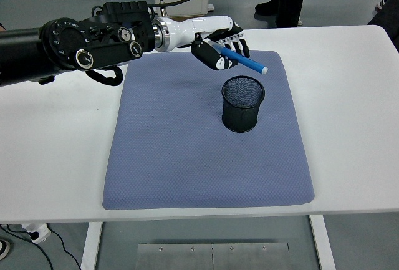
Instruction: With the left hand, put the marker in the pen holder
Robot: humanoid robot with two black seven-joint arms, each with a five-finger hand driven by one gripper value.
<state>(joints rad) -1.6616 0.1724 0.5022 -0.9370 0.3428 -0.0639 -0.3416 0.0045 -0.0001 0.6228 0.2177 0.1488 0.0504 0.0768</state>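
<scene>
Your left hand (219, 47) pinches the blue marker (243, 62). Its tip juts toward 4 o'clock, above the pen holder (243, 103).

Left arm: black, reaching in from the left edge, stretched across the far side of the table.
Left hand (219, 44): raised, fingers curled in a grasp.
Right arm: out of view.

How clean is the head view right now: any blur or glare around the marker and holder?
Head view: sharp, lighting even. The marker in the left hand shows crisp edges, no motion blur. The holder mesh is dark but readable, with a soft shadow on the mat. No glare on the table.
</scene>
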